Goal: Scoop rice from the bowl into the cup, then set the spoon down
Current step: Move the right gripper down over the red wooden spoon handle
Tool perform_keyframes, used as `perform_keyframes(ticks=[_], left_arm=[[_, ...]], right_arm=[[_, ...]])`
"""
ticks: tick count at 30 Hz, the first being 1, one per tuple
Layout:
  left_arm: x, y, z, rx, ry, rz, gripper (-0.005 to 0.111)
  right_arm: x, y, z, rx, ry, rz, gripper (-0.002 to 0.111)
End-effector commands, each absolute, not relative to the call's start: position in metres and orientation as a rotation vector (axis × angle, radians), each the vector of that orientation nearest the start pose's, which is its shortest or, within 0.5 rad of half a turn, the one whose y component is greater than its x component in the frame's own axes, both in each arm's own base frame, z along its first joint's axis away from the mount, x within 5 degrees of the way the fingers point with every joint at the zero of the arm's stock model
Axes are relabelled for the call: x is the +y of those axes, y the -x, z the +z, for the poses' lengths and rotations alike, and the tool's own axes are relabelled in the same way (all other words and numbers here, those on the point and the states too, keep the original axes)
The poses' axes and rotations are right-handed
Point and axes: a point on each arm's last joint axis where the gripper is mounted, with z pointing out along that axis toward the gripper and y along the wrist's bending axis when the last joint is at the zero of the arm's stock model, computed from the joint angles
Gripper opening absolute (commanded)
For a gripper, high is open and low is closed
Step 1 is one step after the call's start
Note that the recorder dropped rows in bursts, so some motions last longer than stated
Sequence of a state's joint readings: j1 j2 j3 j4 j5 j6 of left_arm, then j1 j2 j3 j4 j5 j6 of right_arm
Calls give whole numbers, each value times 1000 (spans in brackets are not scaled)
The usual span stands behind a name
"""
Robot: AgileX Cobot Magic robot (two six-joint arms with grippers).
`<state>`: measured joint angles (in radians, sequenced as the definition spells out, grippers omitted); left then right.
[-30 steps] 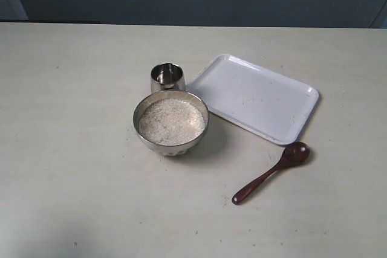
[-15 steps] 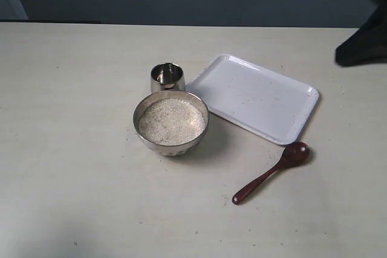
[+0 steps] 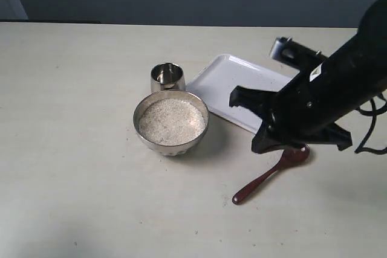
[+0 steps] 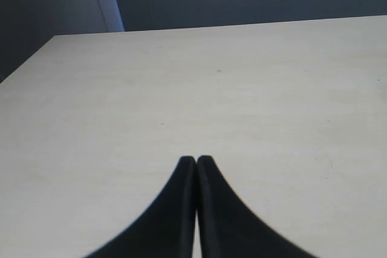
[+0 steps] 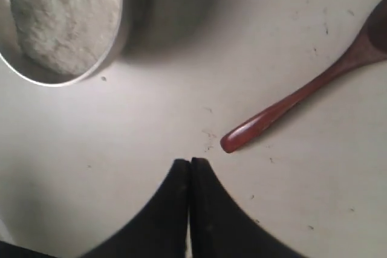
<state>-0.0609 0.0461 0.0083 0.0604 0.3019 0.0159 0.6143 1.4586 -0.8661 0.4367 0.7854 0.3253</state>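
Two grippers, both closed and empty.

Item 1, right gripper [image 5: 190, 162]: jaws pressed flat together, nothing between them; hangs above the table [image 3: 72, 179] on the right side of the exterior view, its arm covering part of the tray and the spoon's head.

Item 2, left gripper [image 4: 196, 160]: jaws likewise pressed together; its wrist view shows only bare tabletop; not seen in the exterior view, so judged the farther hand.

Item 3, wooden spoon [image 5: 302, 95]: dark reddish-brown, lying flat on the table; the rounded end of its handle is near the right fingertips but apart from them; long axis runs slantwise, from that handle end away to the oval head beside the tray's near corner; handle end is the nearest part, head the farthest. Judgement: the right arm is the one placed to take it, and the jaws must part before closing across the handle, square to its axis.

Item 4, steel bowl [image 3: 157, 146]: well apart from the spoon, toward the middle of the table; holds the rice [image 3: 172, 121], a pale heap reaching near the rim.

Item 5, steel cup [image 3: 167, 77]: upright, just behind the bowl, seemingly touching it; no rice visible inside.

Item 6, white tray [image 3: 242, 98]: rectangular, set askew beside cup and bowl; nothing on its visible part.
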Motion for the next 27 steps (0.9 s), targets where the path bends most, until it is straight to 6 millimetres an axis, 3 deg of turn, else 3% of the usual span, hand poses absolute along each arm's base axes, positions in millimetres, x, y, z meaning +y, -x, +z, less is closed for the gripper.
perform_keyframes(ticks=[1,7,16,27], left_arm=[[-2,-58,184,1815,-111,26,1],[-2,-58,184,1815,-111,26,1],[-2,-58,184,1815,-111,26,1],[-2,-58,184,1815,-111,26,1]], right_arm=[[179,-198,199,3118,23,488,15],[181,-198,182,3215,-274,409,49],[188,-212,166,3124,-534,445,48],[191,-216,144,3164,-577,387,48]])
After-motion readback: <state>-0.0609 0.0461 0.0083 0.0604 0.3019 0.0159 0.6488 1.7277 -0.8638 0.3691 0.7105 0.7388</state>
